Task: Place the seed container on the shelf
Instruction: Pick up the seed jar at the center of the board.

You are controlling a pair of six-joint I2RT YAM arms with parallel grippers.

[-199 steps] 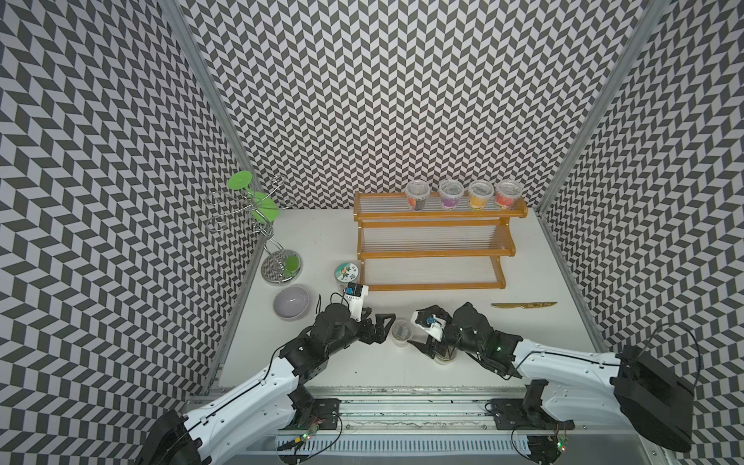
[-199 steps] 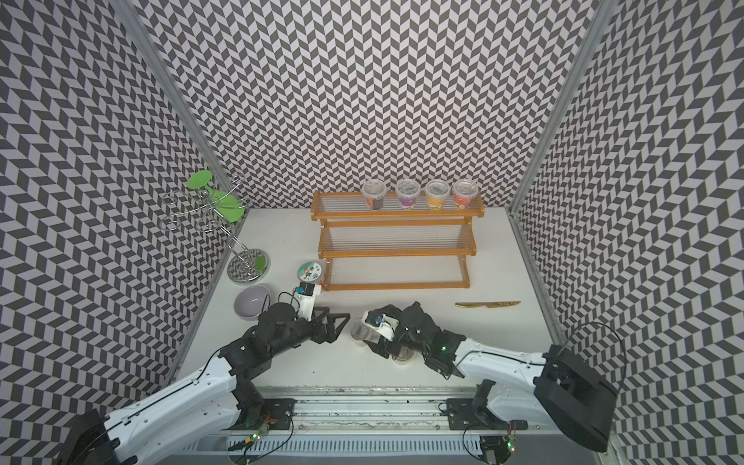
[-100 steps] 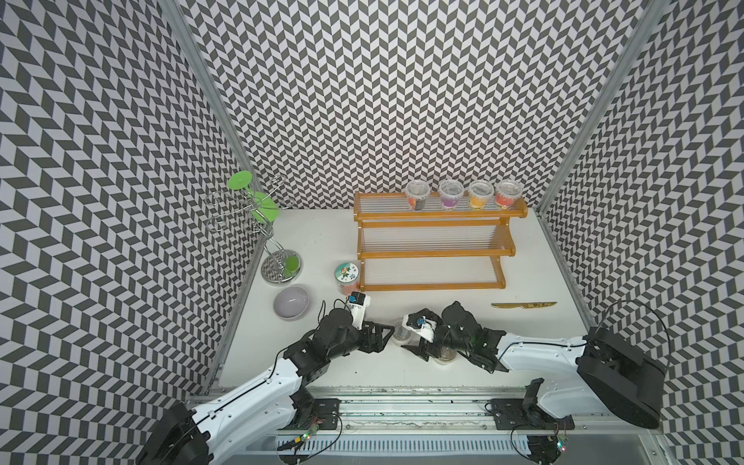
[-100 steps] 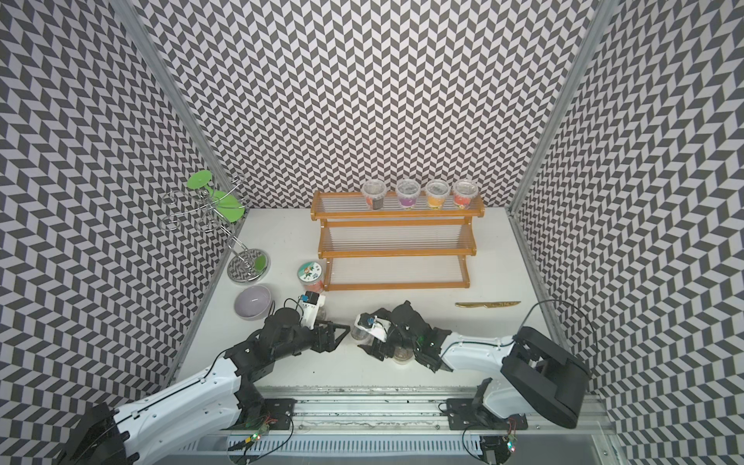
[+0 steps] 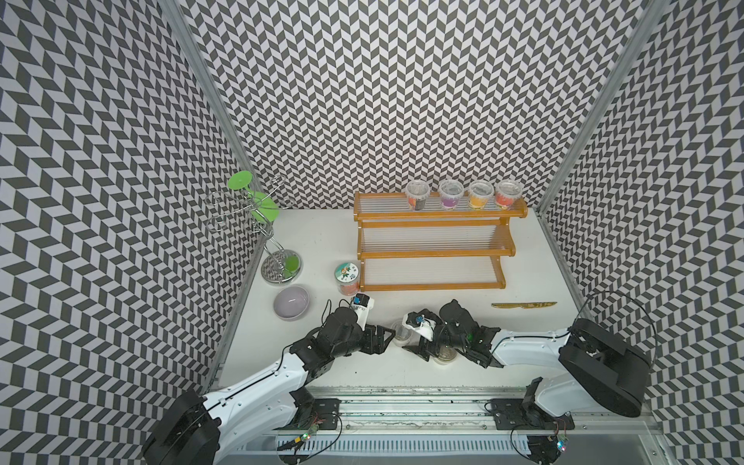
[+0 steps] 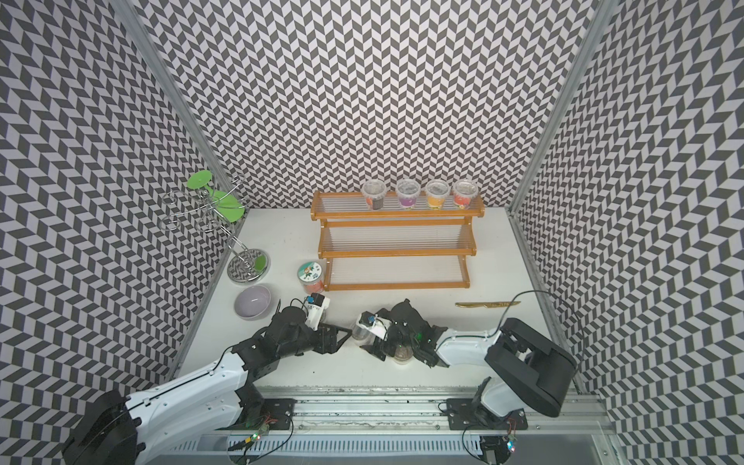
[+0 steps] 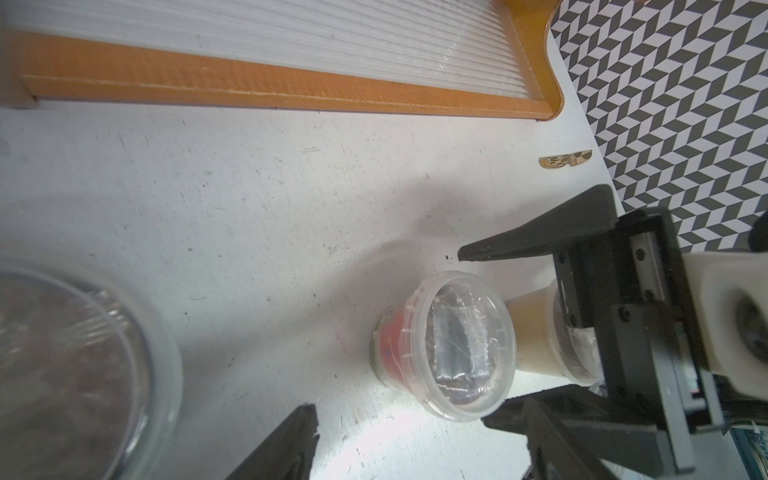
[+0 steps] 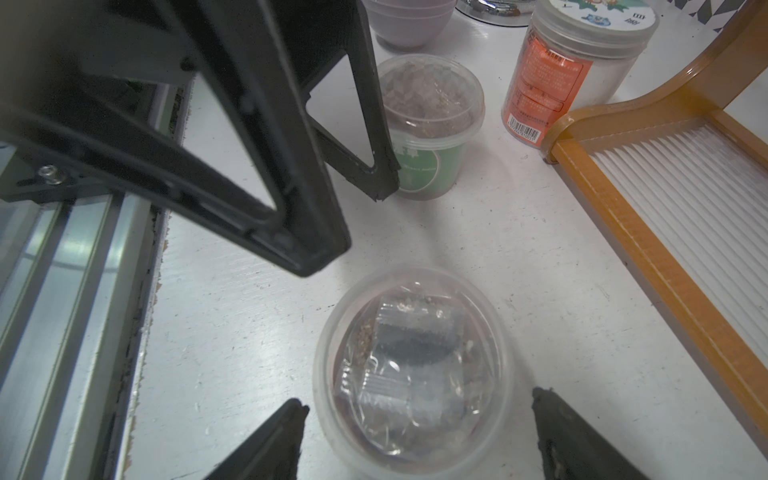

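The seed container (image 8: 411, 365) is a clear-lidded cup with a red label (image 7: 390, 353), standing on the table in front of the shelf (image 5: 435, 286). It shows in both top views (image 5: 402, 332) (image 6: 361, 330). My right gripper (image 8: 419, 405) is open, with a finger on each side of the cup and a small gap at each. My left gripper (image 8: 353, 228) hangs open just left of the cup (image 5: 386, 340), with nothing between its fingers (image 7: 291, 444). The shelf (image 8: 623, 232) is orange-brown wood with clear ribbed tiers.
A green-labelled cup (image 8: 428, 137) stands beside a left finger. A beige cup (image 5: 445, 354) sits under my right wrist. Several cups (image 5: 463, 195) line the shelf's top tier. An orange jar (image 5: 347, 277), lilac bowl (image 5: 291, 308), wire stand (image 5: 265, 225) and gold knife (image 5: 523, 305) are nearby.
My right gripper has moved down, so its fingers now flank the cup. The left gripper's jaws have narrowed a little and it has moved lower.
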